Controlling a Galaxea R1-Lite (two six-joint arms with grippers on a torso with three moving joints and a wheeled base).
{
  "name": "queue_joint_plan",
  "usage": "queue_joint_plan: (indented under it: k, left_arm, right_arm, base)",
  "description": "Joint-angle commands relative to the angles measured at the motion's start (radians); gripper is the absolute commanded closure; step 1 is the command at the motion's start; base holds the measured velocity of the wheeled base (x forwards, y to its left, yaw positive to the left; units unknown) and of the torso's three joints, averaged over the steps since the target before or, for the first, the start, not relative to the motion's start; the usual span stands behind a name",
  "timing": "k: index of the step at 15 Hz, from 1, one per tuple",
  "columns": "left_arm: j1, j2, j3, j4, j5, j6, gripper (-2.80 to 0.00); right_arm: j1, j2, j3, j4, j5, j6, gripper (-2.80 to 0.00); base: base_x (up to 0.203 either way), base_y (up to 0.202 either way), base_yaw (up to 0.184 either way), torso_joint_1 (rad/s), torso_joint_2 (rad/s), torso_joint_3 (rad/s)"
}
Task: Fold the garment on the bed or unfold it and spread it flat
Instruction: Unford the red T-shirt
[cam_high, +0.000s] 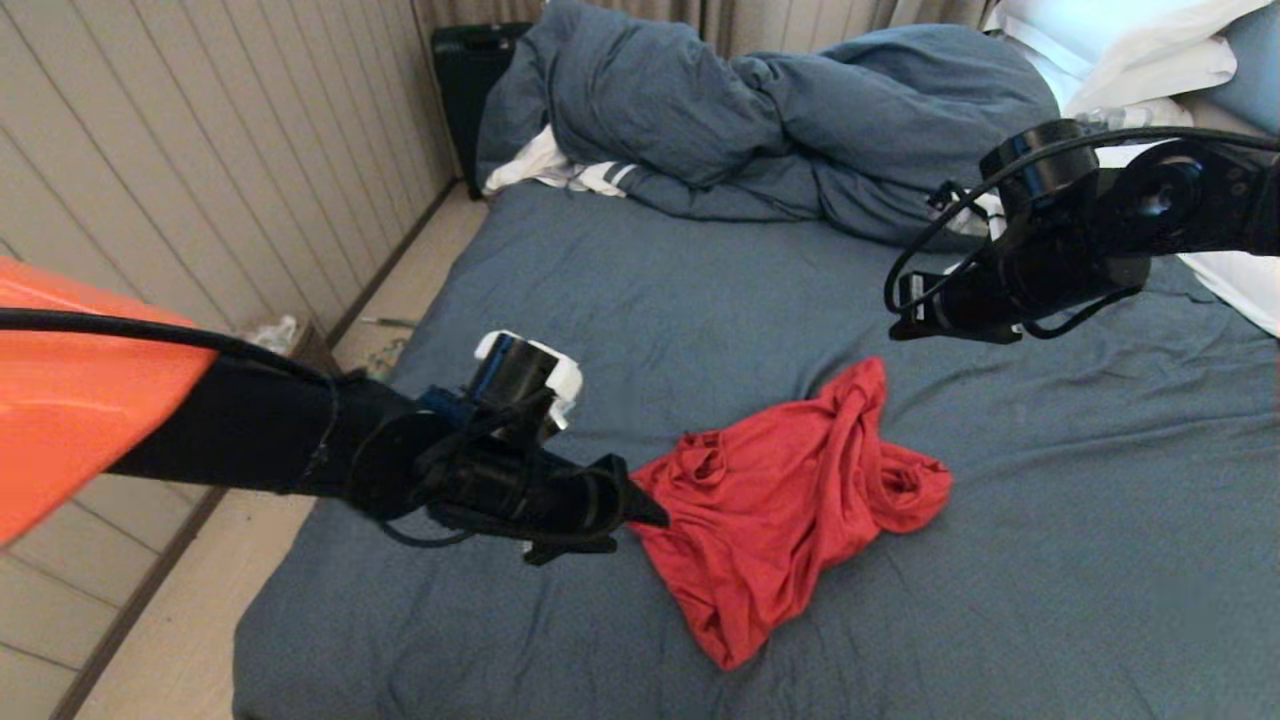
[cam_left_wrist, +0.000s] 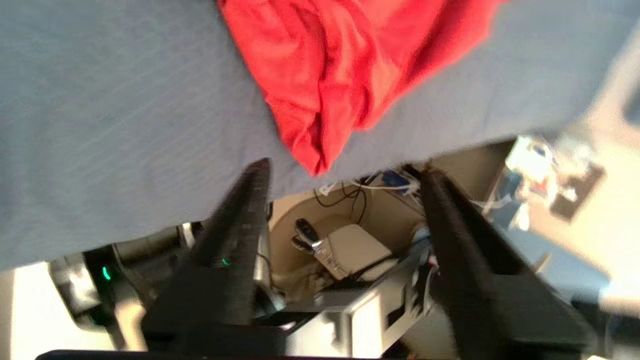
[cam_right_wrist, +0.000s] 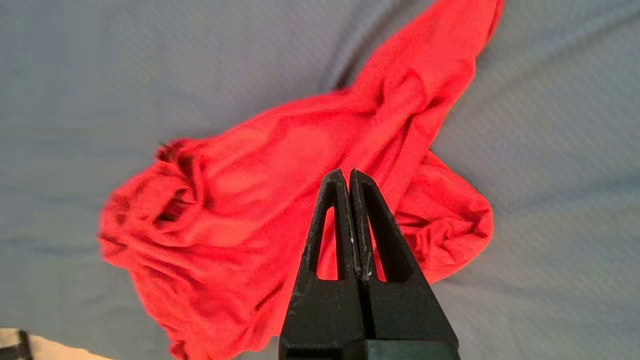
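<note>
1. Head view, far left: the left gripper (cam_high: 640, 505) hangs low over the bed (cam_high: 560, 300), right at the left edge of the red T-shirt (cam_high: 790, 500). Its wrist view shows the two fingers (cam_left_wrist: 240, 220) spread wide with nothing between them, and the shirt's nearest corner just beyond their tips.
2. Centre: the T-shirt lies crumpled in a loose heap on the dark blue-grey sheet, plain red side up, with one twisted tail running toward the bunched duvet (cam_high: 780, 110) and a rolled lump on its right side. No print is visible, so which side faces up is a guess.
3. Right: the right gripper (cam_high: 905, 315) floats above the sheet, well apart from the shirt's upper tail; its wrist view shows the fingers (cam_right_wrist: 350, 220) pressed together and empty.
4. Judged step: taking fresh holds to spread the shirt flat. The left gripper is best lowered onto a single-layer edge at that near corner, closing on fabric only, not on the sheet beneath.
5. The right gripper needs to open first, then take the opposite side near the rolled lump, not the twisted tail.
6. Pulling the two holds apart slowly and low should let the folds release; lifting high risks the cloth bunching again.
</note>
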Motion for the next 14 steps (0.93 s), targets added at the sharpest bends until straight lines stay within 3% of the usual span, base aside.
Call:
queue_joint_plan:
  k: [1,4,6,10,13,14]
  left_arm:
    - [-0.039,0.143,-0.127,0.074,0.071,-0.049,-2.80]
    - [-0.109,0.279,-0.318,0.174,0.338,-0.134,-2.80]
    - [-0.133,0.340,-0.414,0.275,0.461,-0.147,-2.80]
    - [-0.174,0.408,-0.529,0.354,0.531,-0.160,-2.80]
    - [-0.179,0.450,-0.588,0.371,0.536,-0.171,-2.80]
    - [-0.182,0.459,-0.603,0.380,0.537,-0.178,0.00]
  right_arm:
    - [-0.001,-0.024,0.012,-0.022,0.003,0.004,0.00]
    - [-0.004,-0.028,0.013,-0.027,0.010,0.004,0.00]
    - [-0.004,-0.028,0.013,-0.027,0.021,0.004,0.00]
    - [-0.004,-0.028,0.013,-0.027,0.044,0.004,0.00]
    - [-0.006,-0.034,0.015,-0.035,0.044,0.004,0.00]
    - [-0.006,-0.034,0.015,-0.035,0.044,0.004,0.00]
  base:
    - [0.000,0.000,0.000,0.000,0.00,0.000]
    - [0.000,0.000,0.000,0.000,0.00,0.000]
    - [0.000,0.000,0.000,0.000,0.00,0.000]
    - [0.000,0.000,0.000,0.000,0.00,0.000]
    - [0.000,0.000,0.000,0.000,0.00,0.000]
    - [0.000,0.000,0.000,0.000,0.00,0.000]
